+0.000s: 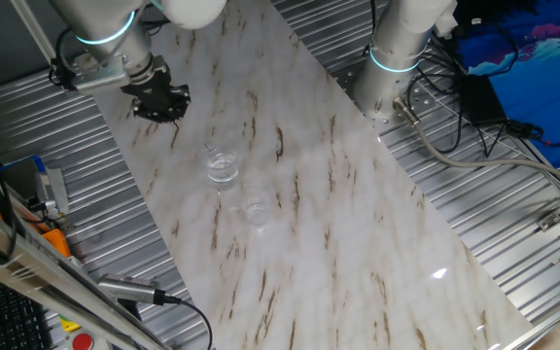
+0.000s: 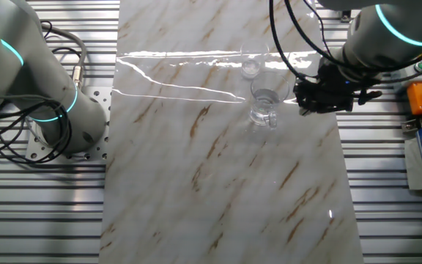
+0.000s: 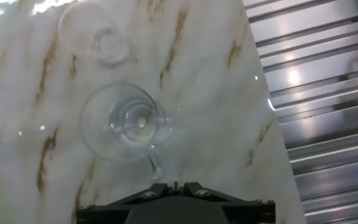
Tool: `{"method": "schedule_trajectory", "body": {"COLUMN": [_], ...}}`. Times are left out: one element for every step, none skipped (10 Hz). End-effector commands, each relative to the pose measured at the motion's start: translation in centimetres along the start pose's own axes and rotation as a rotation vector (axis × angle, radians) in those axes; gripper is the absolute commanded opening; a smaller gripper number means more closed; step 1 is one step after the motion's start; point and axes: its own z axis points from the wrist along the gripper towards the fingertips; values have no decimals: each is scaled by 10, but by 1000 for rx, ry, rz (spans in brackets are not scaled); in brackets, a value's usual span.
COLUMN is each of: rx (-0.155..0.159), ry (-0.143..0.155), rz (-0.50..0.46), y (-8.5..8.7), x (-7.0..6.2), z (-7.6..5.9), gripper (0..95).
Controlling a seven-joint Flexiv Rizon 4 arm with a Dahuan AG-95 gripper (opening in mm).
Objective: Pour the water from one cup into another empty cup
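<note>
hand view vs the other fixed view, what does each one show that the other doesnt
Only the hand view looks down into the larger tumbler, showing its round base through the clear glass, with the closed jaws cropped at the bottom edge.

Only the other fixed view shows the whole gripper beside the tumbler and apart from it, the arm behind it, a second arm's base on the far side, and the ribbed metal on both sides.

Both show the tumbler and the smaller cup standing upright, close together on the marble tabletop.
</note>
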Motion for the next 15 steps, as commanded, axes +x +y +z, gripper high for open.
{"method": "schedule_trajectory", "body": {"rx": [54, 60, 59, 59, 55, 52, 48, 49, 52, 52, 53, 54, 58, 66, 83], "ry": [-19, -14, -16, -24, -45, -63, -74, -77, -81, -88, -94, -97, -97, -92, -71], "rz": [134, 154, 153, 149, 135, 101, 73, 51, 30, 16, 5, -5, -13, -8, -4], "y": [1, 1, 0, -5, -13, -24, -36, -46, -60, -67, -75, -82, -85, -86, -86], "x": [1, 2, 3, 11, 25, 39, 53, 63, 77, 85, 93, 104, 112, 118, 123], "z": [1, 1, 1, 4, 10, 16, 20, 23, 26, 27, 28, 29, 29, 31, 35], "gripper": [0, 0, 0, 0, 0, 0, 0, 0, 0, 0, 0, 0, 0, 0, 0]}}
